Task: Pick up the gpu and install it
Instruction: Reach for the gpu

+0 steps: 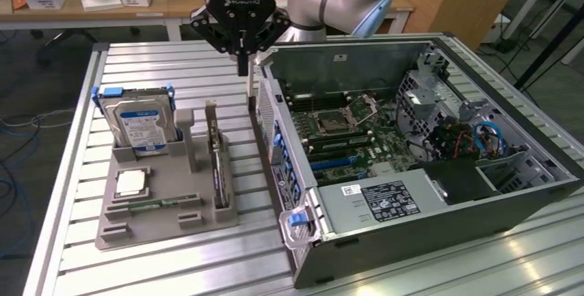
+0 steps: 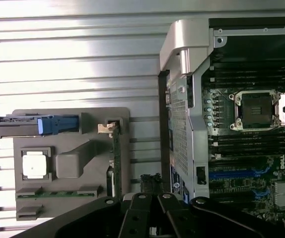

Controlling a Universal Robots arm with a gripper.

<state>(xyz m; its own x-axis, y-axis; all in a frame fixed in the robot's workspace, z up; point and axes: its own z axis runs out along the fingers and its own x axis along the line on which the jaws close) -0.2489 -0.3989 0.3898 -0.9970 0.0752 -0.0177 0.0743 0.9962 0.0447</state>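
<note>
The gripper [image 1: 243, 70] hangs above the ribbed metal tabletop [image 1: 155, 63], its fingers clenched together with nothing between them; it points straight down over the strip between the grey tray [image 1: 137, 233] and the open computer case [image 1: 412, 245], close to the case's far corner in the exterior view.

The gpu [image 1: 217, 163] stands on its long edge in a slot of the tray, on the side of the tray nearest the case; its silvery bracket end points toward the gripper, and the card is apart from the fingers and untouched. In the wrist view the card shows edge-on as a thin green line with the pale bracket at one end.

On the same tray, the hard drive [image 1: 137, 125] with blue rails and a white label stands upright toward the exterior view's left; a square processor chip [image 1: 133, 182] lies flat in its own recess nearer the camera; a narrow green memory stick [image 1: 155, 204] lies in a groove just in front of that.

The case lies on its side with the panel off; the motherboard [image 1: 351, 135] is exposed, with an open processor socket [image 1: 362, 108] and blue expansion slots [image 1: 338, 163]; the power supply [image 1: 383, 200] with its black label sits at the near end.
</note>
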